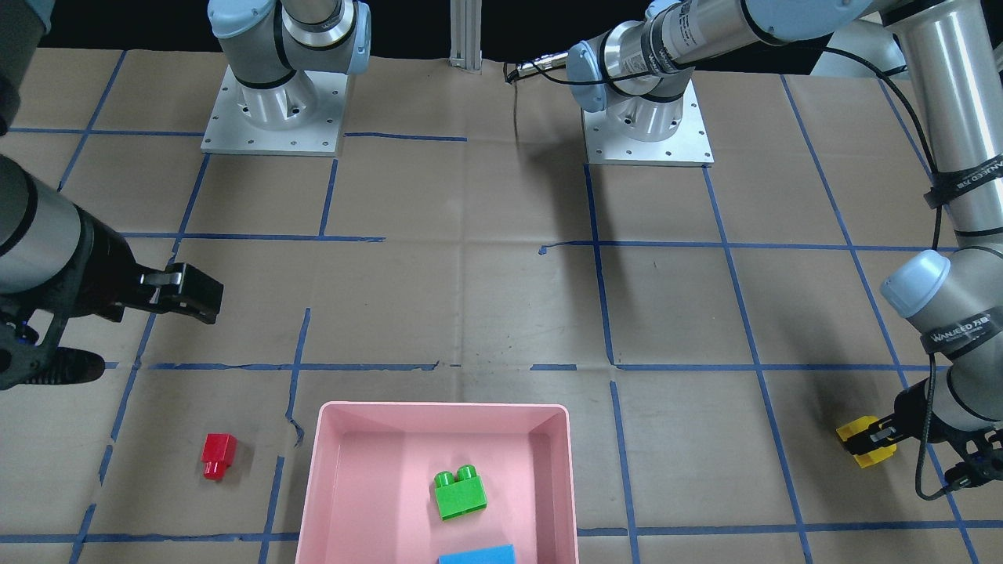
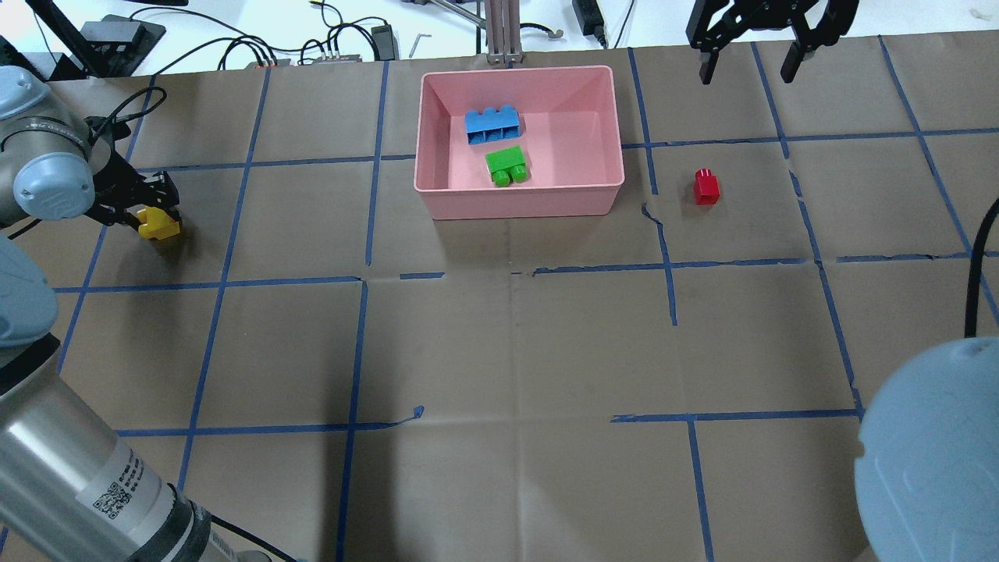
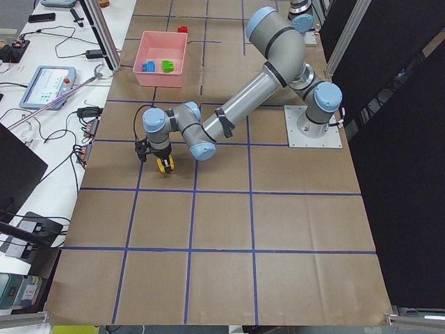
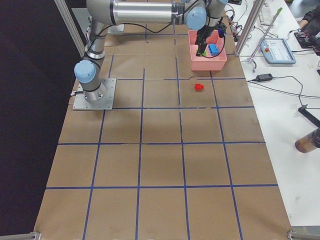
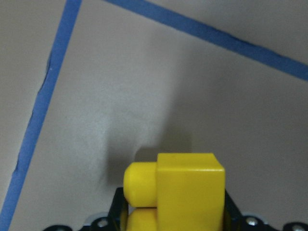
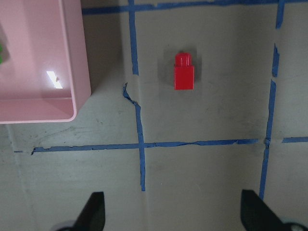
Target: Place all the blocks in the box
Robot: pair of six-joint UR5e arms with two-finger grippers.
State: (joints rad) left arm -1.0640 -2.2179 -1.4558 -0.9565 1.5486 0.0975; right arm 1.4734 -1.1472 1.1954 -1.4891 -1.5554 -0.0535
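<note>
The pink box (image 2: 519, 204) stands at the far middle of the table and holds the green brick (image 2: 506, 166) and the light-blue brick (image 2: 492, 125). The tiny red brick (image 2: 706, 187) lies on the paper to the box's right. My left gripper (image 2: 156, 212) is at the table's left, shut on the yellow brick (image 2: 158, 225), low over the paper; the left wrist view shows the yellow brick (image 5: 190, 190) between the fingers. My right gripper (image 2: 748, 66) is open and empty, raised beyond the red brick; the right wrist view shows that red brick (image 6: 184, 73) ahead of the fingertips (image 6: 94, 211).
Brown paper with a blue tape grid (image 2: 367, 195) covers the table. The arm bases (image 1: 273, 110) (image 1: 646, 117) stand at the robot's edge. Cables and devices (image 2: 335, 47) lie beyond the far edge, and a metal post (image 2: 503, 31) stands behind the box.
</note>
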